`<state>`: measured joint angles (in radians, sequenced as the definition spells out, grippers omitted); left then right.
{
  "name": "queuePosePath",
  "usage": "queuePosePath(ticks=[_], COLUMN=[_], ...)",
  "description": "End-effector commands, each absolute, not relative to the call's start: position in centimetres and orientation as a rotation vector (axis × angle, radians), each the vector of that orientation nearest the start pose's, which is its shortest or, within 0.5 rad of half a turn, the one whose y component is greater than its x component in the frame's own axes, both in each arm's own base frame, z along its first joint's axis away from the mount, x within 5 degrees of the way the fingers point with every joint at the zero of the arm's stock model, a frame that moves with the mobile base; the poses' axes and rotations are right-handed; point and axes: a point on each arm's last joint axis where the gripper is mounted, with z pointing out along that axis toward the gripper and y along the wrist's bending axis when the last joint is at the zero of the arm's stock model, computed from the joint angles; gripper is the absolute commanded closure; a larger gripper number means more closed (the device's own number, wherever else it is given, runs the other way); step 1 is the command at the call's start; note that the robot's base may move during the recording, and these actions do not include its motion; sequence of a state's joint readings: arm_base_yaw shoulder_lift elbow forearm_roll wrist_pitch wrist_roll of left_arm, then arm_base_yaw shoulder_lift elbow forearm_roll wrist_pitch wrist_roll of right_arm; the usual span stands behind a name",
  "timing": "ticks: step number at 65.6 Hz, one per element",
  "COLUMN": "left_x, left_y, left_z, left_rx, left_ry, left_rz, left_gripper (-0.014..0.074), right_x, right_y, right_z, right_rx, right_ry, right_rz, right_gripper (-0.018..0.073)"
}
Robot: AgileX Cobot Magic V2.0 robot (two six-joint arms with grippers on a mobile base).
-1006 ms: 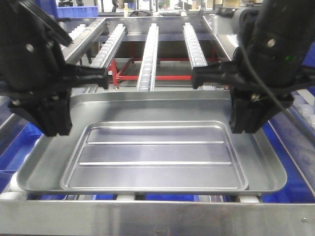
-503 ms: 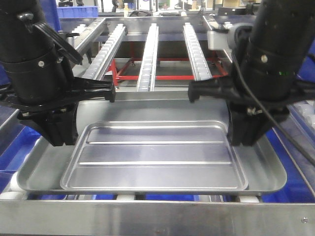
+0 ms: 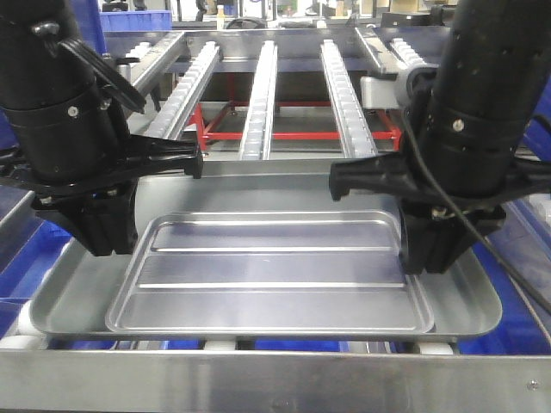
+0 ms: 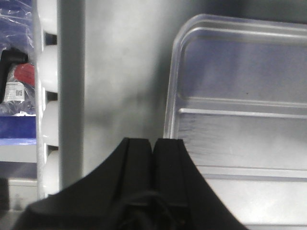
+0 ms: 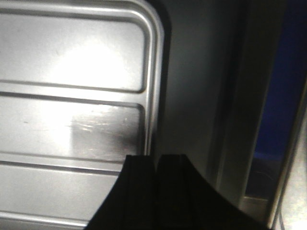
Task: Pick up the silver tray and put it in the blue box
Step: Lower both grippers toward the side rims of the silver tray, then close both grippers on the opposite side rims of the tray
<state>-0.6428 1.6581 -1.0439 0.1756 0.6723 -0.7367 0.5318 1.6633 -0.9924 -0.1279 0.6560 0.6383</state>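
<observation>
The silver tray (image 3: 275,267) lies flat on the rollers, with its ridged centre panel facing up. My left gripper (image 3: 108,245) points down at the tray's left side. In the left wrist view it (image 4: 154,140) is shut, with nothing between the fingers, just beside the panel's edge on the tray (image 4: 240,96). My right gripper (image 3: 426,262) points down at the tray's right side. The right wrist view shows it (image 5: 156,156) shut and empty by the panel's right edge on the tray (image 5: 72,72). Blue plastic, perhaps the blue box (image 3: 34,249), shows beside and below the tray, mostly hidden.
A steel frame bar (image 3: 275,379) crosses in front of the tray. Three roller rails (image 3: 258,95) run away behind it over a red frame (image 3: 284,135). White rollers (image 4: 48,120) line the tray's left side. Blue bins (image 3: 129,19) stand far back left.
Both arms have come down toward the tray and shifted slightly inward. In the last half second the right arm sank a little more; the left stayed put.
</observation>
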Motion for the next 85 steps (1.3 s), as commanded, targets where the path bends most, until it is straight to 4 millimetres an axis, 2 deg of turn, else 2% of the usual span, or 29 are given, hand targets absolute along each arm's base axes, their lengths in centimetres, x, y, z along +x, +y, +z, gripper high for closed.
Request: queuePosePath(ticks=[1, 8, 25, 31, 39, 44, 85], left_x=[26.7, 26.7, 26.7, 26.7, 26.7, 26.6, 27.3], left_y=[-18.8, -18.7, -18.7, -18.8, -18.8, -18.9, -19.4], left_z=[23.0, 23.0, 23.0, 22.9, 22.9, 22.9, 20.8], left_rx=[0.026, 0.026, 0.026, 0.025, 0.014, 0.000, 0.062], left_ry=[2.704, 2.706, 2.706, 2.708, 2.714, 2.718, 2.748], left_rz=[-0.238, -0.236, -0.236, -0.236, -0.247, -0.263, -0.215], left_gripper=[0.0700, 0.0700, 0.0685, 0.0608, 0.0435, 0.0392, 0.0426], right_x=[27.9, 27.9, 28.0, 28.0, 28.0, 28.0, 28.2], right_y=[15.5, 15.5, 15.5, 15.5, 15.5, 15.5, 15.6], right_z=[21.1, 21.1, 21.1, 21.1, 21.1, 21.1, 21.2], right_rx=[0.027, 0.032, 0.034, 0.034, 0.034, 0.034, 0.033], right_ry=[2.743, 2.741, 2.742, 2.742, 2.743, 2.744, 2.718], right_rz=[0.193, 0.195, 0.194, 0.194, 0.193, 0.192, 0.214], right_gripper=[0.0312, 0.0249, 0.0246, 0.0228, 0.0170, 0.0160, 0.0160])
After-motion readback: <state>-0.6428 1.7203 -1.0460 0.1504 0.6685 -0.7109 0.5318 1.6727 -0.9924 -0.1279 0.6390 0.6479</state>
